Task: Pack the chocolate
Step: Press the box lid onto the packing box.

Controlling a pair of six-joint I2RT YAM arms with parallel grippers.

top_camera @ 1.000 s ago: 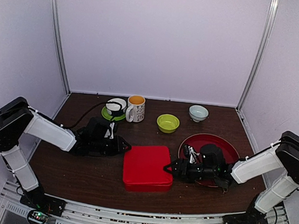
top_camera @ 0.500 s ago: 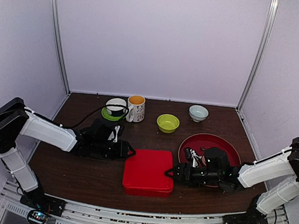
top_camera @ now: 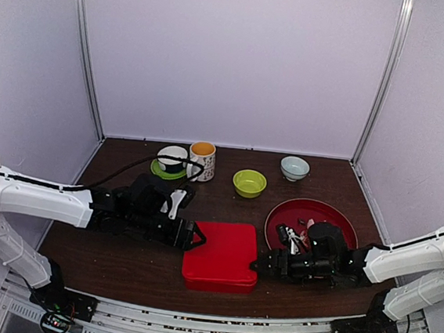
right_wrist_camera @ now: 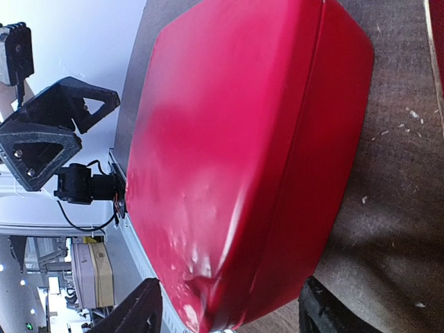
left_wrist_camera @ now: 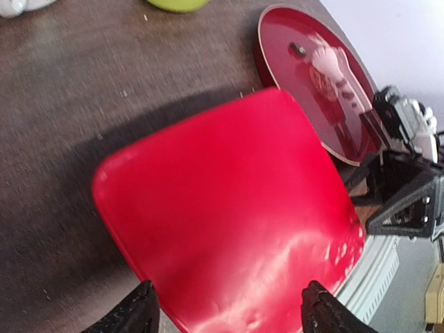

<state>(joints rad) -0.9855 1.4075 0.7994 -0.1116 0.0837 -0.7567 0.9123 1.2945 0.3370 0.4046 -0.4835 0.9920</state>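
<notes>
A closed red box (top_camera: 220,254) lies on the dark table between both arms. My left gripper (top_camera: 194,236) is at its left edge, jaws open wide, and the lid (left_wrist_camera: 229,208) fills the space between the fingertips (left_wrist_camera: 139,313). My right gripper (top_camera: 259,266) is at the box's near right corner (right_wrist_camera: 236,208), also open, with one finger (right_wrist_camera: 142,305) on each side of that corner. I cannot tell whether they touch it. One small round brown piece of chocolate (left_wrist_camera: 298,48) lies on the red plate (top_camera: 335,217).
Pink-handled utensils (top_camera: 298,237) lie on the red plate beside my right wrist. Along the back stand a white cup on a green saucer (top_camera: 172,159), a patterned mug (top_camera: 202,161), a green bowl (top_camera: 249,182) and a pale bowl (top_camera: 294,167).
Both arms have stretched closer to the box. The left jaws have opened much wider. The red box has shifted slightly toward the near edge.
</notes>
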